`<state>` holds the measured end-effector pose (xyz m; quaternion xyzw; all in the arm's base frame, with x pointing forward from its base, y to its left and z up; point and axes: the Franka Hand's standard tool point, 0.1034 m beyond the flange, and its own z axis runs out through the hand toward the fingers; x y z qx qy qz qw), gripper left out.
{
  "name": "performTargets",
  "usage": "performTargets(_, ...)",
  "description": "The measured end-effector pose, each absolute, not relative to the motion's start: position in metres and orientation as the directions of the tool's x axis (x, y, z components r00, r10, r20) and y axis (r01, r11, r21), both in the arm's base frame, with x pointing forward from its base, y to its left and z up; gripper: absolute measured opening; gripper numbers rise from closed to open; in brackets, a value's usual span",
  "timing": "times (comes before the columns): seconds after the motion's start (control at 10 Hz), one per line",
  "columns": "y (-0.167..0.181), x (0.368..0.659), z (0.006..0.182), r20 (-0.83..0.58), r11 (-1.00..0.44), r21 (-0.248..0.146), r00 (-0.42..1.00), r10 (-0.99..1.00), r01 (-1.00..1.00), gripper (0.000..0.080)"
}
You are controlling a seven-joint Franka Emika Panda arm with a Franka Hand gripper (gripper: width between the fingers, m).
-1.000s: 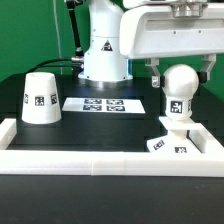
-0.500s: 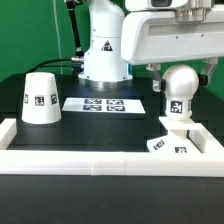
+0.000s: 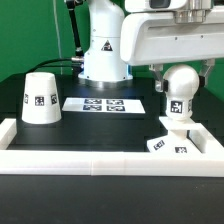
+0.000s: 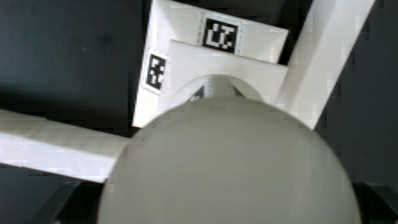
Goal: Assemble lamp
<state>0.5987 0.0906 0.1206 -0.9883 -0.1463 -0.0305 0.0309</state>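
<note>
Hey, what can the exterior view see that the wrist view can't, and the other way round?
Only the exterior view shows the shade and the marker board. Only the wrist view looks down on the bulb's dome close up, and there the dome hides part of the base. Both views show the bulb and the tagged base.

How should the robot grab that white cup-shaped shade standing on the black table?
Probably by the narrow top of the white cone-shaped plastic shade, coming straight down from above: it stands upright, wide end on the black table, with open space overhead.
</note>
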Motion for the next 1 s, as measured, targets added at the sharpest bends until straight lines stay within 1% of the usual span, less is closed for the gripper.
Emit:
performTargets(0.1, 0.0909, 0.5986, 0.1206, 0.067, -0.966, -0.056, 0.967, 0.247, 0.251, 0.0576)
performTargets(0.3, 0.0933, 0.5977, 0.1202, 0.049, -0.997, -0.074, 0.999, 0.006, 0.010, 0.0576)
performTargets(0.4, 0.0956, 0.5973, 0.1201, 0.042, -0.994, -0.079, 0.996, -0.079, -0.076, 0.0577)
performTargets(0.6, 0.0965, 0.5956, 0.1196, 0.012, -0.930, -0.083, 0.933, -0.361, -0.358, 0.0577)
performTargets(0.7, 0.0983, 0.5952, 0.1198, 0.003, -0.888, -0.082, 0.891, -0.454, -0.452, 0.0577)
performTargets(1.0, 0.0969, 0.5953, 0.1192, -0.022, -0.765, -0.087, 0.769, -0.639, -0.639, 0.0577)
